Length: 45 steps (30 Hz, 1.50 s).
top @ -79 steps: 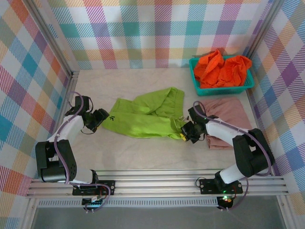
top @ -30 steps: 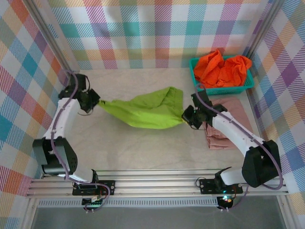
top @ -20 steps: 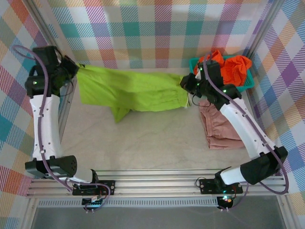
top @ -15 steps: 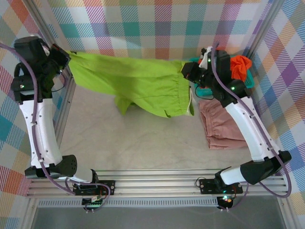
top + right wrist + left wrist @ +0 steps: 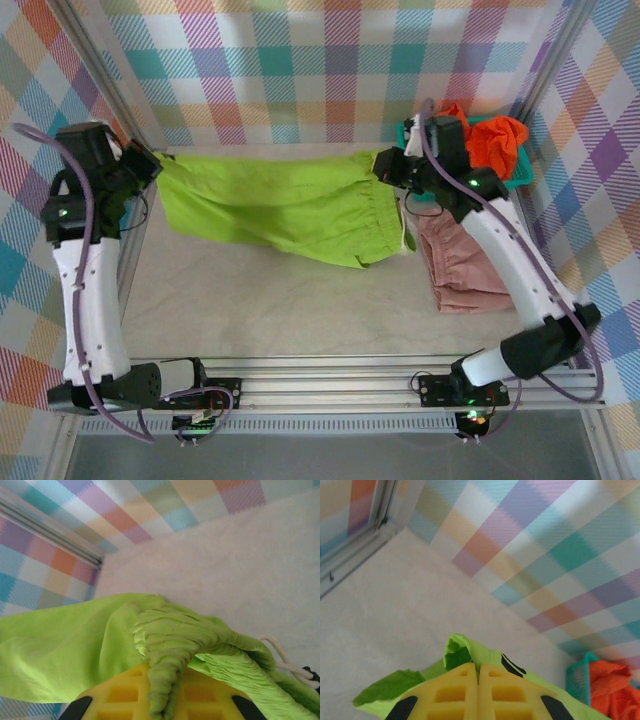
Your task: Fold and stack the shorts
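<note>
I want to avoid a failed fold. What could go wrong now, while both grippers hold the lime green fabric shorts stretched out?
1. The left gripper pinches only a small tip of the lime green fabric shorts; it may slip out.
2. The white drawstring dangles below the right gripper and could snag.
3. The right arm is close to the teal plastic basket and might bump it.

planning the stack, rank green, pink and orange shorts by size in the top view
1. lime green shorts, spread wide, held up nearer the camera
2. dusty pink shorts, folded
3. orange shorts, bunched
The right arm hides part of the last two, so their order is less sure.
</note>
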Motion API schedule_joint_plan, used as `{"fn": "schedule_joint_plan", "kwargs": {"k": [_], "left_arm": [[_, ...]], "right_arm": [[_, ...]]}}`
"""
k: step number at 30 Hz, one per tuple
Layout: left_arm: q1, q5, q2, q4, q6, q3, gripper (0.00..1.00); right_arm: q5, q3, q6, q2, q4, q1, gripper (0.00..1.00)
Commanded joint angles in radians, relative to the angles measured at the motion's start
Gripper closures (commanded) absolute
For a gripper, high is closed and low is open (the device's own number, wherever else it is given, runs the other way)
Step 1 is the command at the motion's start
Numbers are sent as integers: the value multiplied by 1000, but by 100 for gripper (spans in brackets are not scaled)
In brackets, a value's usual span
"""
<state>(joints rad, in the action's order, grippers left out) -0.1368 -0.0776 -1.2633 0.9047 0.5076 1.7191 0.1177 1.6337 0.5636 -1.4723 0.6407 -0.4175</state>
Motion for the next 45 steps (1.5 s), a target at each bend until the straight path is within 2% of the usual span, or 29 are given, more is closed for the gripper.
{"fn": "schedule_joint_plan", "kwargs": {"k": [1,4,7,11,13,15,16,18,21,23,25,27,29,31,36,40,45], "left_arm": [[-10,-42,-63,-75,-1,-130,100],[-4,-42,-137,-121,9,-186,100],[-3,-33,-254,-147,15,-148,100],[-3,-35,-448,-138,30,40,100],[-3,-35,-530,-136,31,172,100],[-5,-22,-611,-98,40,348,100],[-7,-19,-640,-77,41,431,100],[-11,-19,-703,-31,44,642,100],[-22,-6,-736,-3,49,910,100],[-34,5,-705,-30,57,1006,100],[-43,12,-634,-79,54,1000,100],[-43,12,-545,-111,23,941,100],[-41,-9,-439,-164,-8,789,100],[-37,-33,-308,-272,-50,546,100],[-24,17,37,-521,-81,-116,100],[-20,38,221,-530,-71,-438,100],[-17,77,395,-471,-47,-684,100]], "right_arm": [[55,25,-17,-118,-10,6,100],[100,118,2,-253,-33,6,100],[145,283,18,-410,-36,3,100],[191,704,19,-688,49,2,100],[217,976,19,-832,104,2,100],[251,1208,52,-961,86,13,100],[276,1234,85,-978,31,20,100],[319,1172,181,-943,-157,48,100],[336,1125,211,-870,-310,85,100],[359,1129,200,-827,-350,111,100],[389,1129,186,-783,-368,139,100],[440,1096,159,-735,-371,171,100],[486,1016,115,-694,-361,193,100],[531,899,62,-653,-349,203,100],[609,509,-43,-524,-388,203,100],[589,126,-104,-351,-482,189,100],[514,-242,-158,-113,-451,125,100]]}}
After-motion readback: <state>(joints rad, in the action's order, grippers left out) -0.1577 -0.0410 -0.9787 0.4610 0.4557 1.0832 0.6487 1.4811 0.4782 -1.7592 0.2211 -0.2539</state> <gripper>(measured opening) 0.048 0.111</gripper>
